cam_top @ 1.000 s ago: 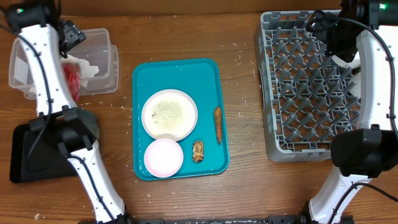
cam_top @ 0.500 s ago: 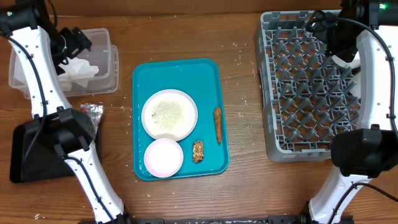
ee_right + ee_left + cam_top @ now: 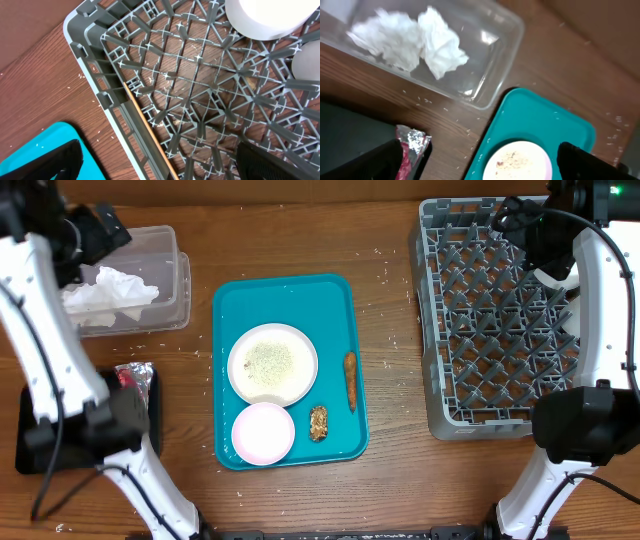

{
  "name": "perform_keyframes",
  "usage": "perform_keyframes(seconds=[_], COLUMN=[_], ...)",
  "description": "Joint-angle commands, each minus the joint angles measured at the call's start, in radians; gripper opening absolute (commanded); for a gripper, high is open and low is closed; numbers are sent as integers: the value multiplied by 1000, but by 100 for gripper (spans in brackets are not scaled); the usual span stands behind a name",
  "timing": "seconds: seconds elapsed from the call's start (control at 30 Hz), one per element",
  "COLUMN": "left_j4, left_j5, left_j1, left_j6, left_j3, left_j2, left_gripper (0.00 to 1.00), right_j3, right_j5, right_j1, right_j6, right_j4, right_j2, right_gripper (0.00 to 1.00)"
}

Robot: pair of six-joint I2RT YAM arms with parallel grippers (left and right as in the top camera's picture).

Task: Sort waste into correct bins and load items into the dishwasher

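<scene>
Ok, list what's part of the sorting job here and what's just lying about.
Job: napkin, foil wrapper, sausage, nutty chunk, rice-dusted plate, bowl, clear tub, black tray, dish rack.
Lying about: teal tray, wooden table.

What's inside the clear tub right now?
Only the crumpled white napkin shows inside the clear tub. The end beneath the left arm is hidden, so anything there cannot be seen.
</scene>
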Motion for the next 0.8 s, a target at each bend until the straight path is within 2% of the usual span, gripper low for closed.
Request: perform_keyframes(seconds=[0.0,0.2,0.43,0.77], left_j4=[-3,-3,-3,44], left_j5=[-18,-75,-140,-168], left_j1=[2,2,2,2], left_j6=[49,48,21,10], left_j3=[-2,-206,-613,-1050], left_j2=[-134,-339,-578,-624], left_gripper=[100,100,100,97], right_j3=[23,23,23,23], right_j5=[10,10,10,10], right_j1=[0,0,0,0], right_j6=[4,4,4,4], right_j4=[3,3,3,3], right_j2=[-32,-32,-32,-32], right_gripper=[100,100,100,100])
